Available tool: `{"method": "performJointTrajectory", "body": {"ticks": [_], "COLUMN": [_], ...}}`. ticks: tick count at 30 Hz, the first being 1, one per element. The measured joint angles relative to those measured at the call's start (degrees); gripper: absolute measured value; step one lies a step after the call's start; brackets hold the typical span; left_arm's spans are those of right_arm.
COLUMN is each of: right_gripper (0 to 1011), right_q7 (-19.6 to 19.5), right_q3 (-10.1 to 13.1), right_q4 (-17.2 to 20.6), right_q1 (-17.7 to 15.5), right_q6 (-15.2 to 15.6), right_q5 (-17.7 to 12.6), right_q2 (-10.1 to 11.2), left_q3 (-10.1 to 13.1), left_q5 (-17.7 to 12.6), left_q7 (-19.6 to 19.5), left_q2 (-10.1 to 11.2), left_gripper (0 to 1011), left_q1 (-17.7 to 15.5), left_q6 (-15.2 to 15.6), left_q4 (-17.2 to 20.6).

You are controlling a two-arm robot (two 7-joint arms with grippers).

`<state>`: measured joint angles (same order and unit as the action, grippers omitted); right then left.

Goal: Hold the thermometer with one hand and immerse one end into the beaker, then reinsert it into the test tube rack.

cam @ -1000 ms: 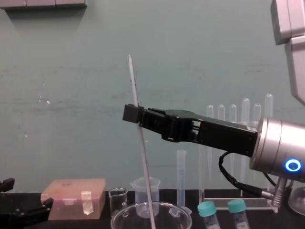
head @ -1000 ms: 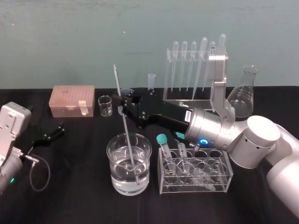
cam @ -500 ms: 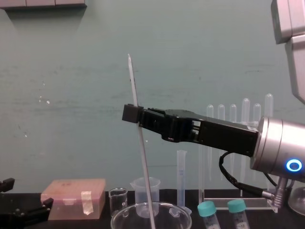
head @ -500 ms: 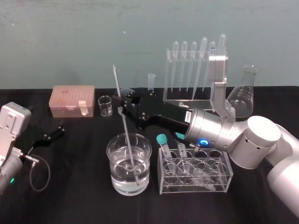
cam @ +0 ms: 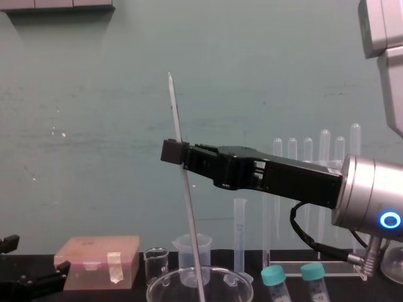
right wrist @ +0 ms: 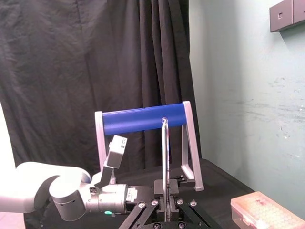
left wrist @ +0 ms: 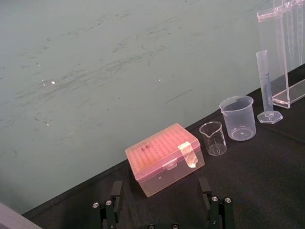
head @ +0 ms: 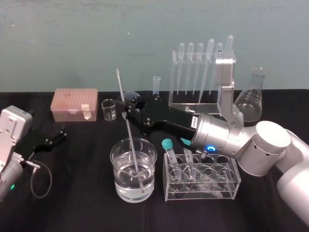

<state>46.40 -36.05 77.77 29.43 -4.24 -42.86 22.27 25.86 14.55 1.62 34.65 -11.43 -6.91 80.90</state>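
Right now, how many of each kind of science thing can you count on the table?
beakers: 3 (large beaker, tiny glass beaker, small plastic beaker)
pipettes: 6
racks: 2 (test tube rack, low tube rack)
teal-capped tubes: 2
thermometer: 1
conical flask: 1
graduated cylinder: 1
pink tip box: 1
total: 17

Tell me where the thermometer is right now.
In the head view, the thermometer stands slightly tilted at centre, gripped by the right hand, with its lower end in the water of the beaker.
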Motion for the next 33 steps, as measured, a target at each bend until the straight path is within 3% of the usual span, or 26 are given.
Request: {"method": "performJointTrajectory", "body": {"ticks": [33], "right_gripper": [56], "right_q7": [-0.6], "right_q3": [0.1], "right_q4": [1.5], "right_q1": [-0.8], "right_q6": [0.0], "right_q5": [0.2], "right_q2": [0.7], "left_q3": [0.0], "left_q5": [0.0], "left_q7": [0.0], "left_q2": [0.0], "left_gripper": [1008], "left_q1": [0.0], "left_q6": [0.0], "left_q4": [0.0]}}
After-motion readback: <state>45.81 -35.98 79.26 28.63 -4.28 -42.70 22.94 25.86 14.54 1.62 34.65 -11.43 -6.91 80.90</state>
